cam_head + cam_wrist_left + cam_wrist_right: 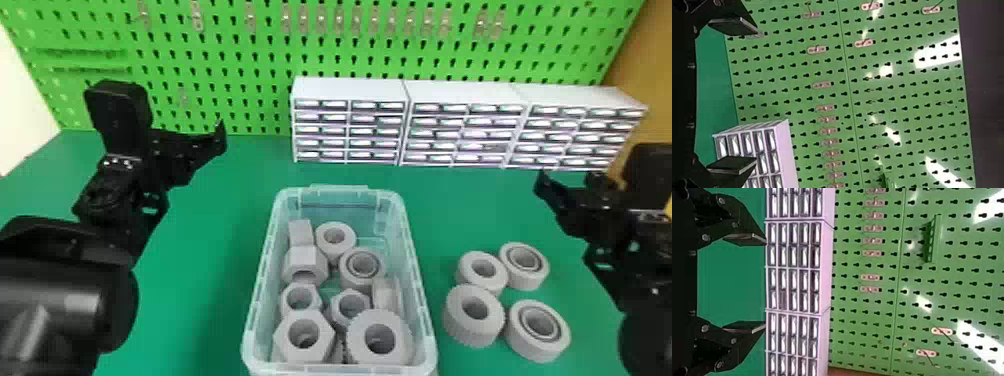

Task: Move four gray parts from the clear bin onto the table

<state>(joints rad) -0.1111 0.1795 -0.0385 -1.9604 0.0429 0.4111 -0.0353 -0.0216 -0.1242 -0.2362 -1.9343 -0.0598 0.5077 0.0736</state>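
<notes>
The clear bin [420, 300] stands at the front middle of the table [210, 300] and holds several gray nuts [320, 360] and round gray parts [356, 325]. To its right, four gray rings [462, 327] lie close together on the green surface. My left gripper [220, 135] is raised left of the bin and beyond it; in the left wrist view the left gripper [744, 96] has its fingers wide apart with nothing between. My right gripper [542, 182] hangs behind and right of the rings; in the right wrist view the right gripper [760, 284] stands open and holds nothing.
White drawer cabinets [350, 90] line the back of the table, right of the middle. Behind them rises a green pegboard [240, 65] with small hooks. A brown wall [645, 65] borders the right side.
</notes>
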